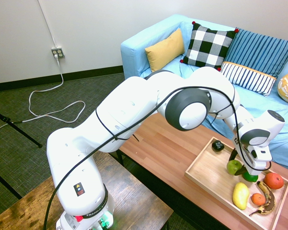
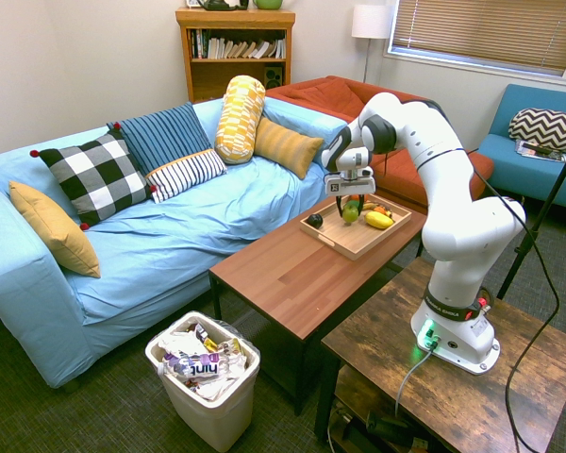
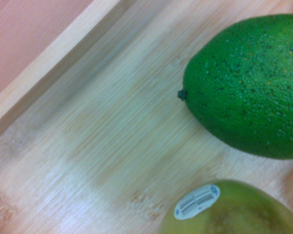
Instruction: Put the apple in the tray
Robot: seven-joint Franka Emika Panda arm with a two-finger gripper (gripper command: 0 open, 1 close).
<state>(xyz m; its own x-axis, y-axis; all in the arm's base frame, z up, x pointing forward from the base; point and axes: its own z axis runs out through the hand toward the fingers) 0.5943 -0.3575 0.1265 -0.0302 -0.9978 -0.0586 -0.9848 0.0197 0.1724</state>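
The apple (image 1: 234, 166) is being held low over the tray (image 1: 205, 174) by the gripper (image 1: 240, 165), whose dark fingers are seen against the fruit. A dark green fruit (image 1: 250, 177) is lying just beside the apple. A yellow mango (image 1: 240, 195), a banana (image 1: 267, 197), two orange fruits (image 1: 273, 180) and a dark item (image 1: 218, 145) are also being carried by the tray, which is resting on a reddish-brown table (image 1: 165, 148) before a blue sofa (image 1: 137, 50).

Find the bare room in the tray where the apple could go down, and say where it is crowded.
The tray is bare between the dark fruit at one end and the apple. The other end is crowded: yellow fruit, banana, two orange fruits. The dark green fruit lies beside the apple.
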